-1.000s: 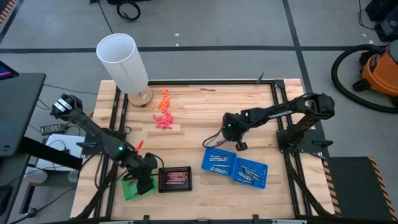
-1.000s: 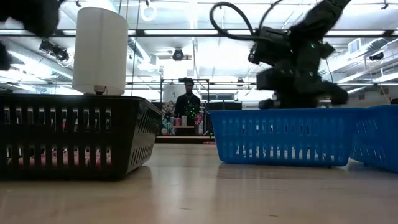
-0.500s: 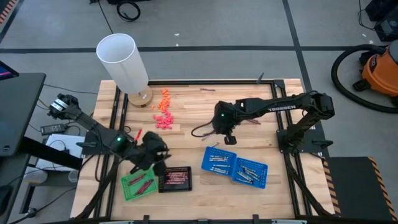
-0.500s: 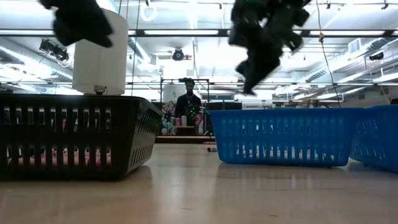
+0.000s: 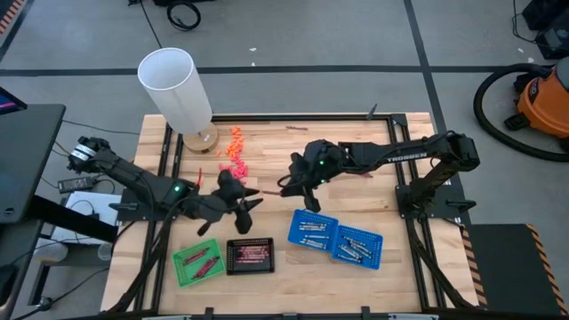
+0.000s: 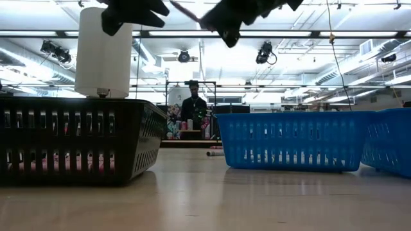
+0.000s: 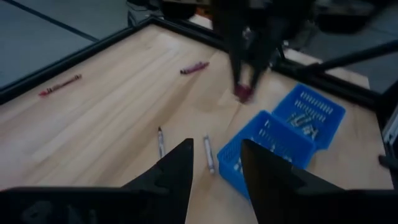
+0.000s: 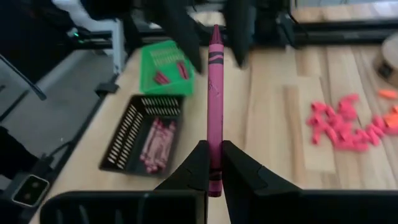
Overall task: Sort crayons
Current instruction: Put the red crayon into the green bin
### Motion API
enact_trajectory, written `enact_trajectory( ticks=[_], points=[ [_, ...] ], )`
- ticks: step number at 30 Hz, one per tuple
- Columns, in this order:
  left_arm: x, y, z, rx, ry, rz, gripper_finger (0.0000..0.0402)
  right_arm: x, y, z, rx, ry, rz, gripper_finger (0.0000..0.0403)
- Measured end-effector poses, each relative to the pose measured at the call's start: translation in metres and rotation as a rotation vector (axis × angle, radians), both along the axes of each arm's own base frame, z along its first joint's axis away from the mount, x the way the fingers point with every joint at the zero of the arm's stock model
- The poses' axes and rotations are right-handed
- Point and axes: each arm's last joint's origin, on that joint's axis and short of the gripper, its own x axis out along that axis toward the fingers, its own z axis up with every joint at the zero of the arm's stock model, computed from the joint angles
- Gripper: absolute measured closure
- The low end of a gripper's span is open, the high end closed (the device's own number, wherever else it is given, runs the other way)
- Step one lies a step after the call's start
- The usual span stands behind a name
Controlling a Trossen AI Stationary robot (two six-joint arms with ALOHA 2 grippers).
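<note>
My right gripper (image 5: 286,185) is above the table's middle, shut on a magenta crayon (image 8: 214,93) whose tip points at my left gripper (image 5: 242,200). My left gripper is open and empty, its two fingers (image 8: 180,25) still short of the crayon's tip. Two grey crayons (image 7: 208,154) lie on the table next to a blue basket (image 7: 267,146). A green basket (image 5: 197,262) and a black basket (image 5: 250,255) hold reddish crayons, and two blue baskets (image 5: 312,229) hold grey ones. My right gripper pinches the magenta crayon near its blunt end (image 8: 214,169) between its two fingers. The crayon lies along the fingers and sticks out forward past them, toward the table's left. It is lifted clear of the table.
A tall white cylinder (image 5: 175,89) stands at the far left. A heap of orange-pink pieces (image 5: 234,160) lies beside it. Loose crayons lie near the far edge: a red one (image 7: 60,85) and a magenta one (image 7: 194,66). A person stands in the room behind the table (image 6: 193,106).
My left gripper has risen from over the green basket and gone toward the table's middle. My right gripper has risen from the table behind the blue baskets and gone toward the table's left and far side, and has turned so that it points at my left gripper.
</note>
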Motion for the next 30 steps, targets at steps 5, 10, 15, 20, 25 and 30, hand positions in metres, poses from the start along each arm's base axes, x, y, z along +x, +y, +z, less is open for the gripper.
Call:
enact_trajectory(
  ticks=[5, 10, 15, 20, 25, 30],
  points=[
    [0.003, 0.005, 0.002, -0.012, -0.028, 0.022, 0.0259, 0.001, 0.008, 0.002, -0.005, -0.021, 0.026, 0.0368],
    [0.004, 0.007, 0.003, 0.005, -0.025, 0.021, 0.0259, 0.001, 0.01, 0.002, -0.008, -0.023, 0.031, 0.0368],
    [0.006, 0.006, 0.006, 0.018, -0.051, 0.001, 0.0259, 0.001, 0.01, 0.002, -0.009, -0.027, 0.03, 0.0368],
    [0.009, 0.003, 0.011, 0.039, -0.082, -0.097, 0.0259, 0.002, 0.01, 0.006, -0.012, -0.067, 0.03, 0.0368],
    [0.009, 0.002, 0.012, 0.064, -0.078, -0.109, 0.0259, 0.003, 0.01, 0.007, -0.013, -0.086, 0.028, 0.0368],
    [0.01, 0.002, 0.015, 0.053, -0.111, -0.107, 0.0259, 0.003, 0.01, 0.007, -0.013, -0.086, 0.029, 0.0368]
  ],
)
